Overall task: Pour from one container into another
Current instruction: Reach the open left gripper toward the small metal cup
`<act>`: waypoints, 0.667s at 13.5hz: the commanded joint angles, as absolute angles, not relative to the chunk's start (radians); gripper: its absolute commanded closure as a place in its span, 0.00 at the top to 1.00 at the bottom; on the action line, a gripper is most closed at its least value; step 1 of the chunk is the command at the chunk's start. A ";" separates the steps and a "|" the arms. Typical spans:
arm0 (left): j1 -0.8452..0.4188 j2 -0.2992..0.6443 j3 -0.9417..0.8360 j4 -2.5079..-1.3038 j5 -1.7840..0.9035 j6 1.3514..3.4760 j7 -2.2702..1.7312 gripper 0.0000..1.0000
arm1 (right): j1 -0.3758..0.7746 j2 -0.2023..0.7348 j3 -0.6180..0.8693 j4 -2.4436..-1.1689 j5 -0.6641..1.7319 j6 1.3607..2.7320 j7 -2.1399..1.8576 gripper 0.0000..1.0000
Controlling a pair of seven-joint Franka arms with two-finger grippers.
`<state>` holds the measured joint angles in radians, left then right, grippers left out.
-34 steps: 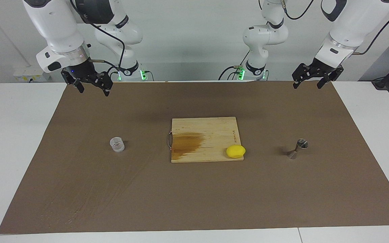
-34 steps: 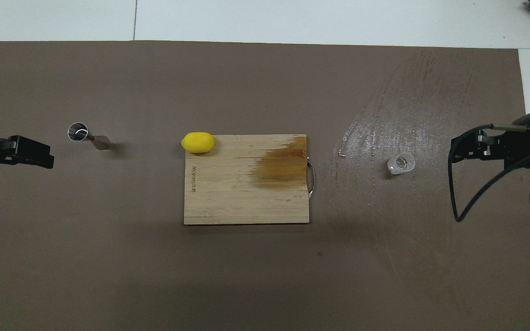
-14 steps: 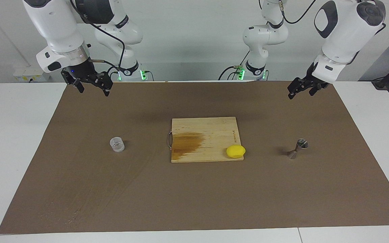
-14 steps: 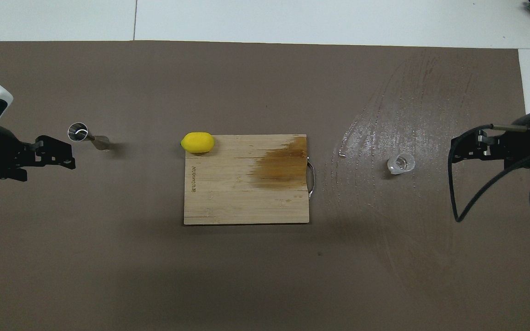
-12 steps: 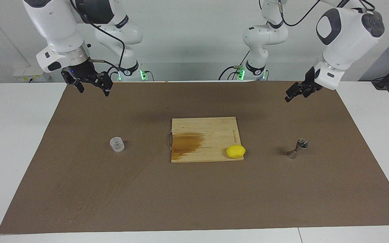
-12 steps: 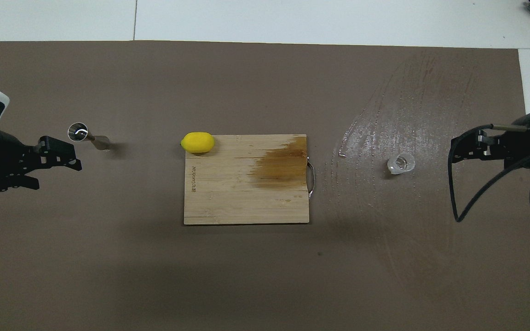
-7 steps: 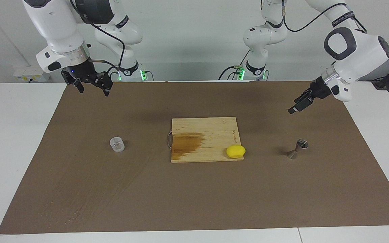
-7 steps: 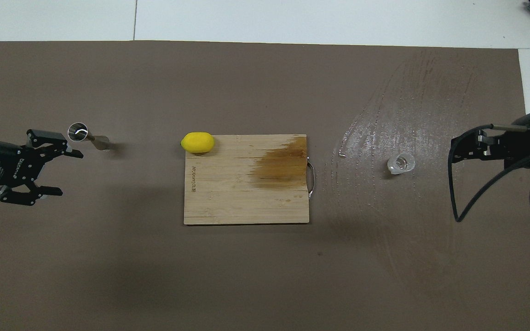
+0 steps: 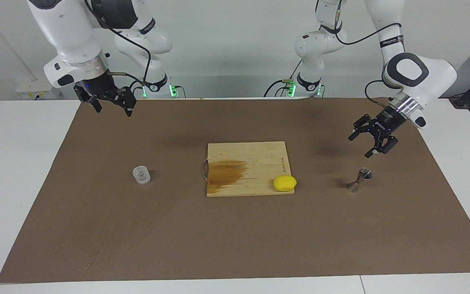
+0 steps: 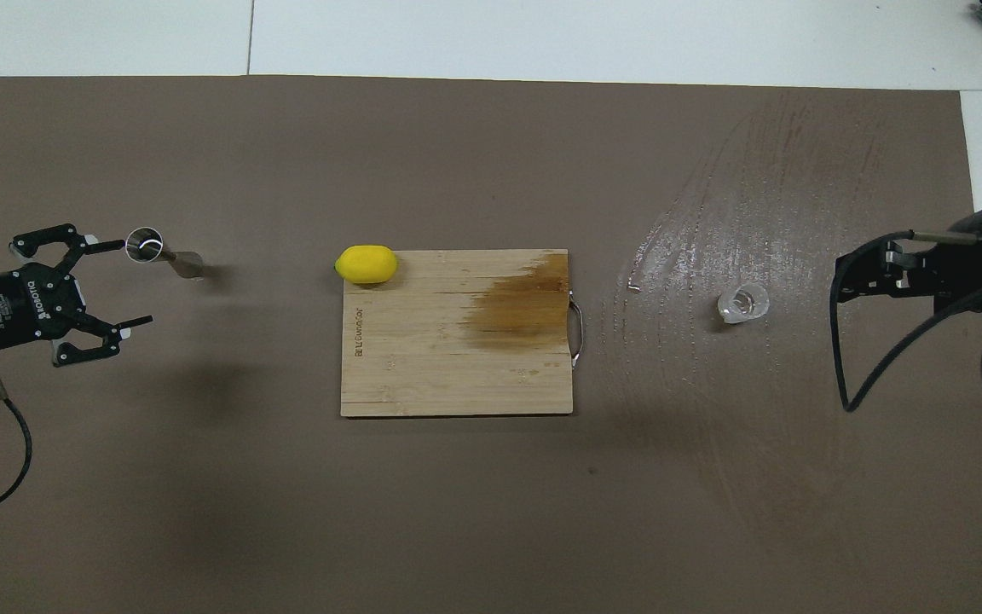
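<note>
— Where the facing view leaves the mat (image 9: 235,245) plain brown, what is added by the overhead view?

— Glossy wet streaks are shown around the clear ribbed plastic cup (image 10: 743,304), set toward the right arm's end.

— Arm poses?

— Left gripper (image 9: 369,143): angled down, raised over the mat by the steel hourglass jigger (image 9: 359,179), jaws spread, nothing held. Right gripper (image 9: 110,105): parked over the mat's edge, jaws apart, empty.

— Other items?

— Stained wooden board (image 9: 255,153), wire handle; yellow lemon (image 9: 284,183) on its corner.
</note>
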<state>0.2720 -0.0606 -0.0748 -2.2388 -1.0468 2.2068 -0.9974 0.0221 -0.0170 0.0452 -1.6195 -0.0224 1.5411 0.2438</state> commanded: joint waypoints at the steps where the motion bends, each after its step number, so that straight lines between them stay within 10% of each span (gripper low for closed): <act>1: 0.296 -0.112 -0.086 -2.338 -1.231 2.311 -1.094 1.00 | 0.009 -0.034 0.054 -1.638 -0.031 1.549 0.219 1.00; 9: 0.276 -0.015 -0.089 -2.342 -1.414 2.393 -1.226 1.00 | 0.009 -0.034 0.052 -1.638 -0.031 1.549 0.219 1.00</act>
